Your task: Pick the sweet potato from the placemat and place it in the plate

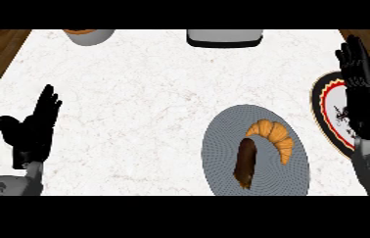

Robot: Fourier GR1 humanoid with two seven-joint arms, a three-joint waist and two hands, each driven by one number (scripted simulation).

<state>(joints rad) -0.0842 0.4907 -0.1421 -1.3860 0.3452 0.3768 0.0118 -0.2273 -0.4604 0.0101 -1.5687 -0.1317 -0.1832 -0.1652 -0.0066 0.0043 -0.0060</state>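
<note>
Sweet potato (pixel 246 162) is lying on the grey placemat (pixel 220 149), beside a croissant (pixel 275 137).
Its long axis is pointing away from the robot; right hand (pixel 356 65), open and holding nothing, is hovering farther back, over the plate (pixel 327 92) right of the placemat.

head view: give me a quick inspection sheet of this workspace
surface: white marbled counter, wood showing at the far corners
job's things: dark sweet potato lying on the grey round placemat; patterned plate to its right, partly hidden by the right arm
clutter: croissant on the placemat beside the sweet potato; grey bowl and grey container at the far edge
hands: left hand open, resting at left; right hand open above the plate
cables: nothing seen
surroundings: nothing seen
</note>
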